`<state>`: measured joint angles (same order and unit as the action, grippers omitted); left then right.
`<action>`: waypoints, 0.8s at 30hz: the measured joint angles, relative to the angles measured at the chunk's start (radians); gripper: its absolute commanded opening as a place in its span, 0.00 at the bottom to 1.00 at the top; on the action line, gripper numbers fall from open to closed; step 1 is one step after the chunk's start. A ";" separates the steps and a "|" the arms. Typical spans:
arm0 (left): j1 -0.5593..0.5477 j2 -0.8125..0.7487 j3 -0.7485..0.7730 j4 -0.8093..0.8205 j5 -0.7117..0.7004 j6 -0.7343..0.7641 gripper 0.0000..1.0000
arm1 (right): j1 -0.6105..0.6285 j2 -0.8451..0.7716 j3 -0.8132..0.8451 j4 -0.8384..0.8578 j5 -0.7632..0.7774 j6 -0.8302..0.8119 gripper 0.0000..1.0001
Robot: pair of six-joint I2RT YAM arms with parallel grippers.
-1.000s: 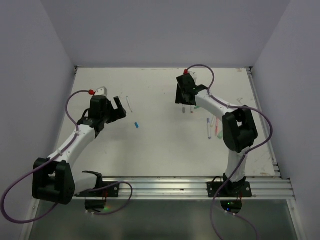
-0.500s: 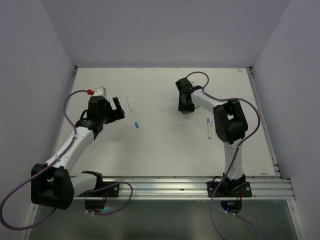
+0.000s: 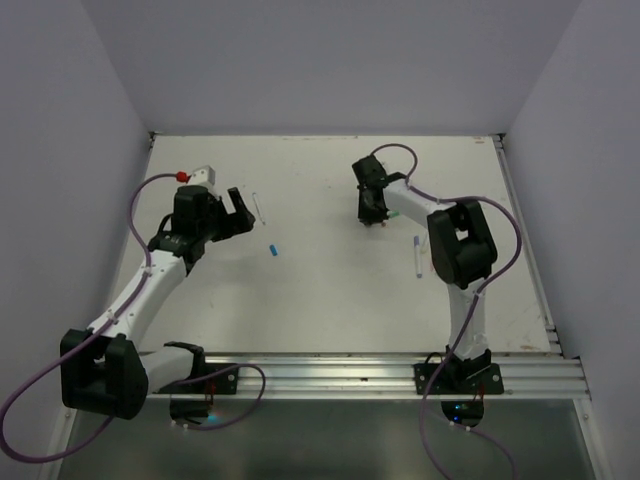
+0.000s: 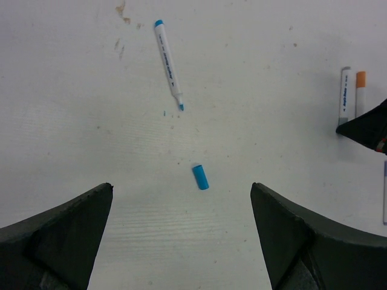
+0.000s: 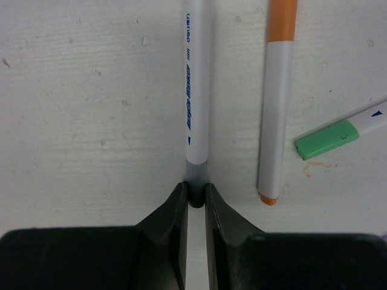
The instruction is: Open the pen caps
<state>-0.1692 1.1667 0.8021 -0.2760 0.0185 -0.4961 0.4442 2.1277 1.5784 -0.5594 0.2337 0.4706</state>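
Observation:
In the right wrist view my right gripper is shut on the grey pen cap at the near end of a white pen lying on the table. An orange-capped pen lies beside it on the right, and a green cap shows on a third pen. My left gripper hangs open above the table, nothing between its fingers. A loose blue cap lies just ahead of it, with the uncapped blue pen farther off. From above, the left gripper is at left and the right gripper at centre right.
Another pen lies to the right of the right gripper, close to that arm's elbow. The blue cap rests between the two arms. The white table is walled at the back and on both sides.
My right gripper has come down to the table and closed on the grey cap. The left gripper has drifted slightly toward the back and stayed open.

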 measured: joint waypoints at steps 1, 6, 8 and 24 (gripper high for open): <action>0.000 0.000 0.008 0.000 0.016 -0.001 1.00 | 0.000 -0.011 -0.017 0.014 -0.008 -0.007 0.00; 0.001 0.003 0.068 0.001 0.122 -0.035 1.00 | 0.034 -0.136 -0.167 0.066 -0.043 -0.068 0.00; 0.001 0.007 0.098 0.003 0.170 -0.053 1.00 | 0.083 -0.224 -0.232 0.090 -0.054 -0.099 0.00; -0.230 0.019 0.268 0.001 0.140 -0.205 0.87 | 0.433 -0.698 -0.521 0.471 -0.237 -0.116 0.00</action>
<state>-0.3988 1.1858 1.0698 -0.2752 0.1589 -0.7010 0.8772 1.4296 1.0576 -0.0887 -0.0036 0.3546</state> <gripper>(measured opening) 0.904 0.160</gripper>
